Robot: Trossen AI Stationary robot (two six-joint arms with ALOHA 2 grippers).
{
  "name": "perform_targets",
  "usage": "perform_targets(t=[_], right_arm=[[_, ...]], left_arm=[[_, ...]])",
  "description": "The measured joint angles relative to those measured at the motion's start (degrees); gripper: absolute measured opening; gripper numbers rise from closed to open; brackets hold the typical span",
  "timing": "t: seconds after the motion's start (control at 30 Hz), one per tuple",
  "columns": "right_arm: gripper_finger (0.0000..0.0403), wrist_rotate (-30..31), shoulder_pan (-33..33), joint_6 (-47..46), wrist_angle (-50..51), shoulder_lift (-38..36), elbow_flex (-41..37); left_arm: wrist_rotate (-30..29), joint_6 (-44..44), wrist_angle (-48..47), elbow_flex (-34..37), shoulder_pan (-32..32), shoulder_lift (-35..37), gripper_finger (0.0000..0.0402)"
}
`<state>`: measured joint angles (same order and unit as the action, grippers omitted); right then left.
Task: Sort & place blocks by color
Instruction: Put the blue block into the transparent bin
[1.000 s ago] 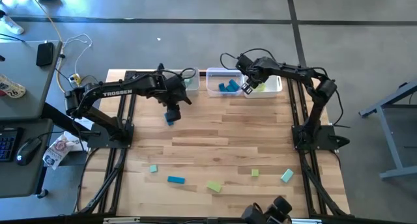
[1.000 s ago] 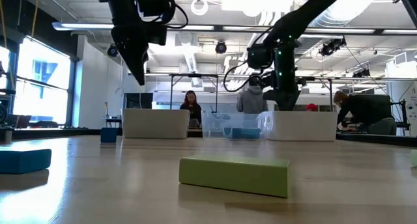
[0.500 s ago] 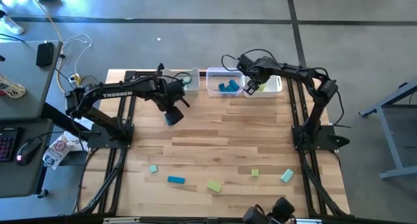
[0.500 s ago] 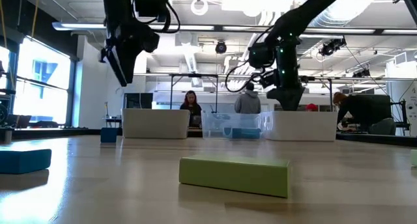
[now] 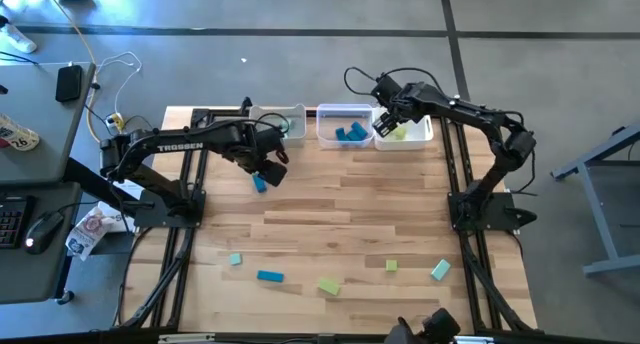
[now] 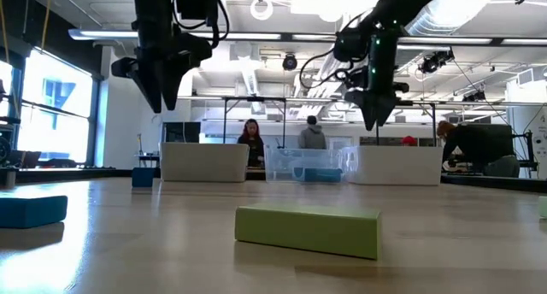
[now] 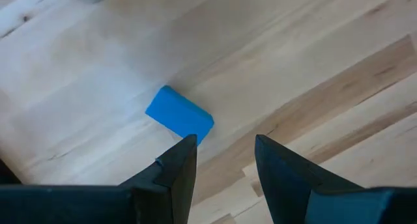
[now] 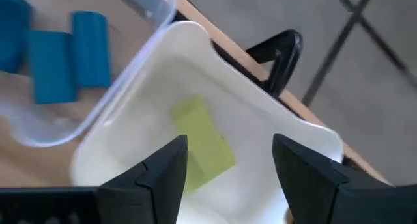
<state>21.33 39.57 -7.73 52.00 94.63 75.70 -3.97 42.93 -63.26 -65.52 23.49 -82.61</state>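
My left gripper (image 7: 221, 152) is open and hovers above a blue block (image 7: 179, 114) that lies flat on the table (image 5: 400, 204), just beyond the fingertips. In the high view this block (image 5: 260, 183) lies on the table's far left part, below the gripper (image 5: 270, 172). My right gripper (image 8: 228, 152) is open over the right bin (image 8: 287, 113). A yellow-green block (image 8: 202, 142) lies on that bin's floor. The middle bin (image 5: 325, 134) holds blue blocks (image 5: 350, 133). The left bin (image 5: 268, 115) stands beside it.
Loose blocks lie near the table's front edge: a teal cube (image 5: 235, 258), a blue bar (image 5: 270, 277), a yellow-green bar (image 5: 329, 285), a yellow-green cube (image 5: 391, 266) and a teal block (image 5: 440, 270). People stand in the room beyond the bins (image 6: 312, 136).
My left gripper has turned about above the blue block and shifted slightly toward the table's left edge. My right gripper has risen a little over the right bin.
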Motion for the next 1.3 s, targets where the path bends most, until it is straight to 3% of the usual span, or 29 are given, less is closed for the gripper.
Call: perform_targets(t=[0.07, 0.2, 0.37, 0.77, 0.93, 1.3], right_arm=[[0.0211, -1.52, -0.22, -0.54, 0.54, -1.06, 0.0], [0.0211, -2.04, -1.21, -1.14, 0.92, -3.2, 0.0], [0.0211, -1.92, -2.57, -1.37, 0.81, -4.74, 0.0], [0.0211, -2.39, -3.32, -0.83, 0.48, -5.11, 0.0], [0.0211, -2.45, -3.32, -0.83, -0.02, -5.09, 0.0], [0.0211, -2.45, -3.32, -0.8, -1.73, -5.07, 0.0]], left_arm=[[-0.57, -0.63, 0.0, 0.0, -0.24, 0.0, 0.0142], [1.46, -10.57, 0.02, 0.0, -1.57, 0.0, 0.0142], [4.0, -17.58, 0.04, 0.0, -6.84, 0.0, 0.0142], [4.02, -14.5, 1.37, 0.0, -23.45, 0.0, 0.0142], [7.09, -13.63, 2.25, 0.0, -28.73, 0.0, 0.0146], [7.98, -15.35, 5.9, 0.0, -37.32, -1.87, 0.0193]])
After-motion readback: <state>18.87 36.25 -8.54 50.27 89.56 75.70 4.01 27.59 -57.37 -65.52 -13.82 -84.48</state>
